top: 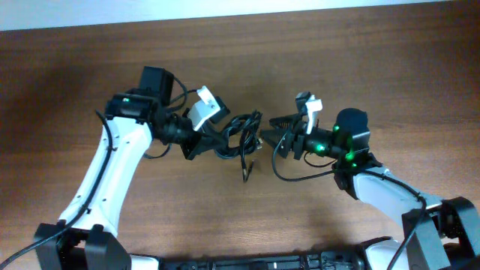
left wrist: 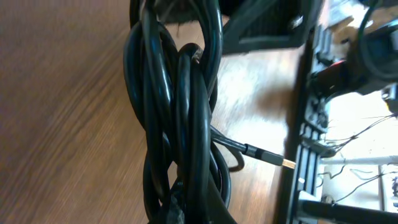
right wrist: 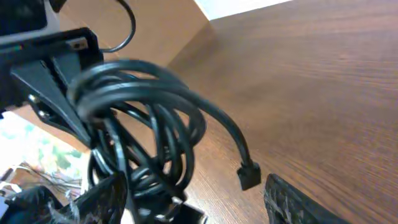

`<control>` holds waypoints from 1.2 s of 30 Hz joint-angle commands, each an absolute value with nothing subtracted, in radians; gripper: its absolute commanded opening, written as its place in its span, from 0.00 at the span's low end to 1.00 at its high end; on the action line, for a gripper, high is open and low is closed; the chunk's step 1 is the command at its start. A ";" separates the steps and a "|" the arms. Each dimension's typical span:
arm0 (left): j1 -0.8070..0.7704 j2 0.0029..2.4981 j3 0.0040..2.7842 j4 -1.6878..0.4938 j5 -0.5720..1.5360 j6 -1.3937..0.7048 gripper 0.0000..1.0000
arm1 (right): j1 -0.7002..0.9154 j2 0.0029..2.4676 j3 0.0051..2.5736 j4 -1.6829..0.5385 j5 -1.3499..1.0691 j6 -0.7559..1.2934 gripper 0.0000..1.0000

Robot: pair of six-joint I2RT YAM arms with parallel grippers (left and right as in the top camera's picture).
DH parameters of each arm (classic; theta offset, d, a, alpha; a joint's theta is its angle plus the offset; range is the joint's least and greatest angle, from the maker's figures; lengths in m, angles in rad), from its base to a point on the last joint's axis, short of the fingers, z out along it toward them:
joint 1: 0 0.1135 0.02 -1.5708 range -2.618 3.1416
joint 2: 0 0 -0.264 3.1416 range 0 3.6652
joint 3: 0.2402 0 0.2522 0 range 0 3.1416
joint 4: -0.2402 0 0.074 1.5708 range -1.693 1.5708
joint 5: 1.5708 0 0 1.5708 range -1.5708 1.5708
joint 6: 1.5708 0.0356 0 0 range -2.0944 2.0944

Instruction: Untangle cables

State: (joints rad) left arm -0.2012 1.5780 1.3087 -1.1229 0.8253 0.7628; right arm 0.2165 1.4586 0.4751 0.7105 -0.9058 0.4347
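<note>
The cables (top: 241, 135) are a dark tangled bundle of thin black cords held up between the two arms over the table's middle. My left gripper (top: 214, 141) is shut on the bundle's left side. In the left wrist view the cords (left wrist: 180, 112) fill the centre and hide the jaws, and a gold-tipped plug (left wrist: 285, 162) sticks out to the right. My right gripper (top: 264, 139) is open just right of the bundle. In the right wrist view its fingers (right wrist: 196, 186) spread wide, with the loops (right wrist: 143, 118) by the left finger and a loose black plug (right wrist: 249, 176) between them.
The wooden table (top: 337, 67) runs to a white wall at the back. A loose cord end (top: 246, 172) hangs from the bundle toward the table. A thicker arm wire (top: 296, 177) loops below the right wrist.
</note>
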 commanded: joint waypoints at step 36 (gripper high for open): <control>-0.302 1.520 1.312 -1.347 1.050 0.962 0.00 | 0.116 1.462 0.623 0.582 -0.162 0.554 0.67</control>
State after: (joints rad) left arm -0.3233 1.5471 1.3098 -1.3441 1.0653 0.9283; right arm 0.1360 1.4609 0.6041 0.6090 -0.1810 0.5507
